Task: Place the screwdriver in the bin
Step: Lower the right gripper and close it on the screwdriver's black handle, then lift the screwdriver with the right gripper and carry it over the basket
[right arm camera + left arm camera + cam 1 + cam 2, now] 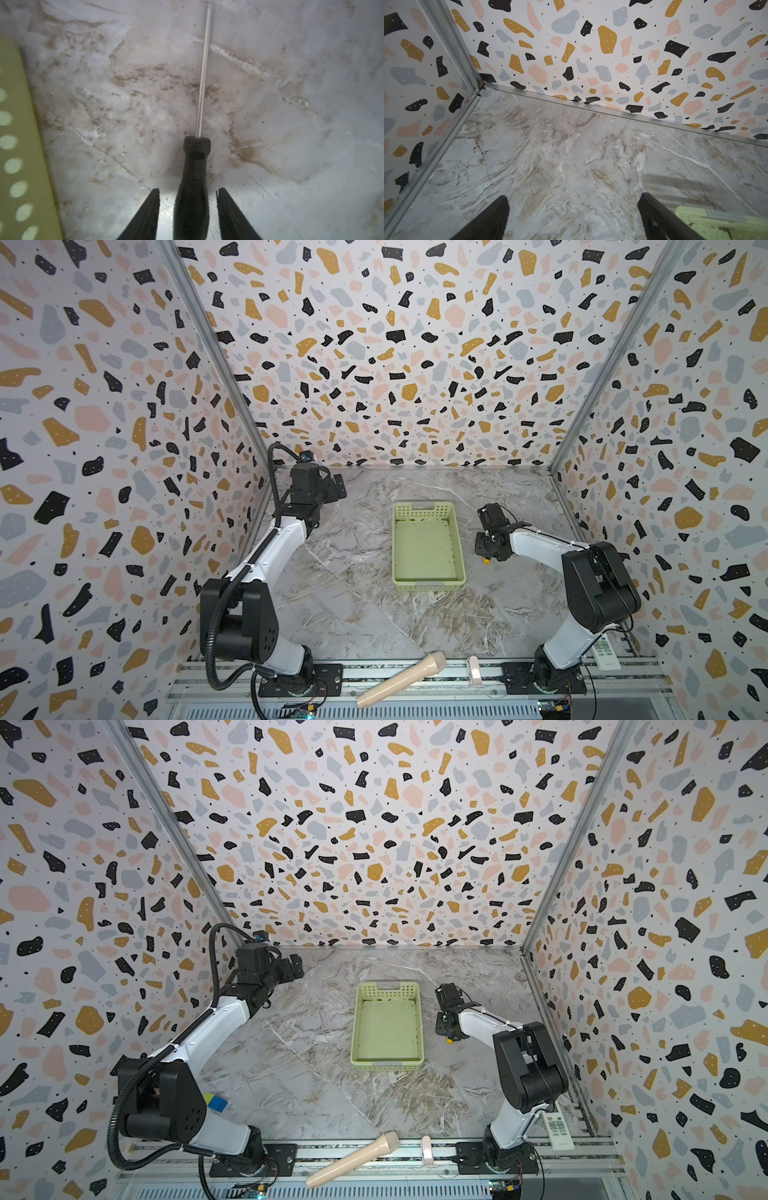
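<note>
Right jaws flank blk-handled screwdriver w/ thin silver shaft

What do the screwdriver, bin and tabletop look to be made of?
Screwdriver: shaft looks like bare metal, thin, silvery and shiny; handle seems matte black rubber or plastic, with ribbed grip. Bin: likely moulded plastic, pale green with punched holes. Tabletop: marble-look, veined grey-brown, slightly glossy; stone or printed laminate, cannot tell.
</note>
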Motion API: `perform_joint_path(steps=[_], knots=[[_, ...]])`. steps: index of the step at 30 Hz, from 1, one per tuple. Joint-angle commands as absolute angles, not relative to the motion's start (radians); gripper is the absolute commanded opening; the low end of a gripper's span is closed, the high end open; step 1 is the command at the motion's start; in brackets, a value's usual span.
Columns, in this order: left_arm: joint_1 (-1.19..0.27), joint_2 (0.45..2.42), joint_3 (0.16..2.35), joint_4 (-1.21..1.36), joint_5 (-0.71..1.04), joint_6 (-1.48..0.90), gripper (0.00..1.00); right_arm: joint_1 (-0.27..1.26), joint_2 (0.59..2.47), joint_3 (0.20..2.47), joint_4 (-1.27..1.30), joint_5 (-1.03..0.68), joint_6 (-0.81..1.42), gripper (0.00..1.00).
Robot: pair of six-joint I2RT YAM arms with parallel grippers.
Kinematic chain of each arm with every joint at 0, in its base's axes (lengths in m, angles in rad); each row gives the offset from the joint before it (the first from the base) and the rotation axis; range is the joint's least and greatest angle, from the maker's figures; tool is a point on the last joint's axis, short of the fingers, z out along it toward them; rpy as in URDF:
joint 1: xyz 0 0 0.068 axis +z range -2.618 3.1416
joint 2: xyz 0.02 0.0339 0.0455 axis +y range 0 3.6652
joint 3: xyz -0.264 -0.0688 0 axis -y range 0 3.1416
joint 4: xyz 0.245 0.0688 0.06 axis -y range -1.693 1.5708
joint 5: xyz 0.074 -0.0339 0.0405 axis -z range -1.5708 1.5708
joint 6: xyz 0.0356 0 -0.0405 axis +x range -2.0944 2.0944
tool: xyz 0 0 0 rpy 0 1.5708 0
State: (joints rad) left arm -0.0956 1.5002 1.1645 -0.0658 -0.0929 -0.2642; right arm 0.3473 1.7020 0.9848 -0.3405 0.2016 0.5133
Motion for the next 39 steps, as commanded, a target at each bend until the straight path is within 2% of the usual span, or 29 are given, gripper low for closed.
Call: perform_joint_path(steps=[1,16,17,25,31,33,39], knots=[[-0.094,1.506,1.204,-0.066,-0.11,-0.249,1.0,0.35,1.705,0.998,-0.365,0.201,0.52,0.47],[-0.094,1.528,1.204,-0.075,-0.137,-0.234,0.99,0.348,1.725,0.962,-0.333,0.196,0.506,0.43],[-0.094,1.529,1.206,-0.076,-0.14,-0.234,1.0,0.349,1.726,0.962,-0.335,0.199,0.505,0.4],[-0.094,1.534,1.216,-0.085,-0.144,-0.23,1.0,0.344,1.733,0.966,-0.327,0.196,0.503,0.35],[-0.094,1.529,1.216,-0.087,-0.15,-0.227,1.0,0.345,1.744,0.97,-0.322,0.184,0.503,0.26],[-0.094,1.532,1.222,-0.092,-0.15,-0.225,1.0,0.344,1.742,0.977,-0.325,0.186,0.503,0.11],[-0.094,1.531,1.226,-0.096,-0.15,-0.223,1.0,0.344,1.737,1.008,-0.356,0.211,0.494,0.11]])
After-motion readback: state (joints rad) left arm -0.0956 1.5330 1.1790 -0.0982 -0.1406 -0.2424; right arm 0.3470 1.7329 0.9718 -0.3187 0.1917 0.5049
